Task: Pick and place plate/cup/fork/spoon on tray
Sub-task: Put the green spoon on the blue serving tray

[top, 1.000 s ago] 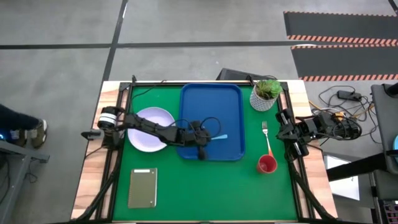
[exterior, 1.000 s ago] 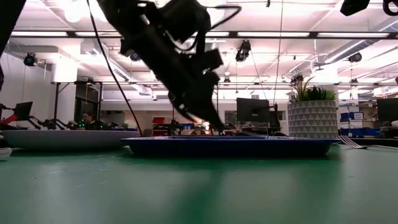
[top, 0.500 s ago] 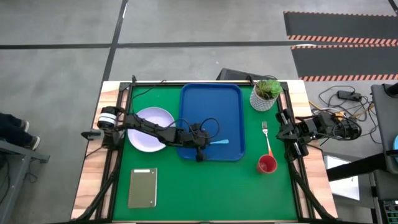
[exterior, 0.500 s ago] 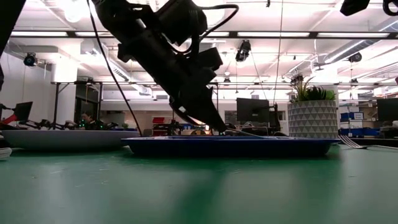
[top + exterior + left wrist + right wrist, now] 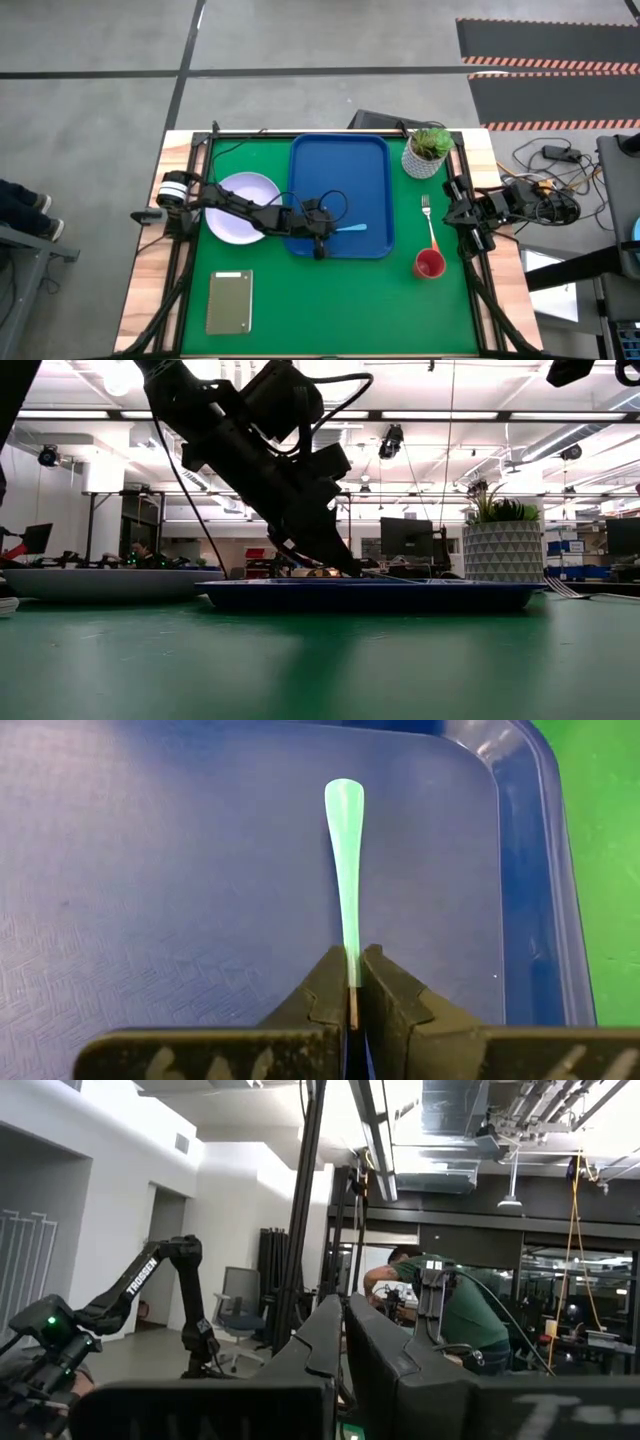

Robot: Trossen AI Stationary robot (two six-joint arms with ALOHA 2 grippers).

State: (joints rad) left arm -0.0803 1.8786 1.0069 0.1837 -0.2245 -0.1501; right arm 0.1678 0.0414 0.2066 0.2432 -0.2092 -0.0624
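The dark blue tray (image 5: 340, 165) lies at the table's middle. My left gripper (image 5: 321, 229) is over the tray's near part and is shut on the spoon (image 5: 345, 870), whose light blue handle (image 5: 352, 228) points toward the table's right. The lavender plate (image 5: 240, 205) lies flat on the mat left of the tray. The orange-handled fork (image 5: 431, 226) and the red cup (image 5: 429, 264) are on the mat right of the tray. My right gripper (image 5: 345, 1335) waits shut at the table's right edge (image 5: 468, 213). My left gripper pinches the spoon's neck (image 5: 352, 982), where the blue handle meets the dark metal, between its two fingertips. The fingers slant down from the table's left and lie along the spoon. The handle lies low and flat over the tray floor; the spoon's bowl is hidden behind the fingers.
A white pot with a green plant (image 5: 427, 152) stands at the far right, beside the tray's corner. A grey slab (image 5: 229, 300) lies at the near left. A person shows in the room in the right wrist view (image 5: 450, 1315).
My left gripper has drawn slightly toward the table's left and near edges, staying shut on the spoon. The handle's free end has swung toward the near edge, from slanting to lying straight toward the table's right. The arm has dipped lower over the tray.
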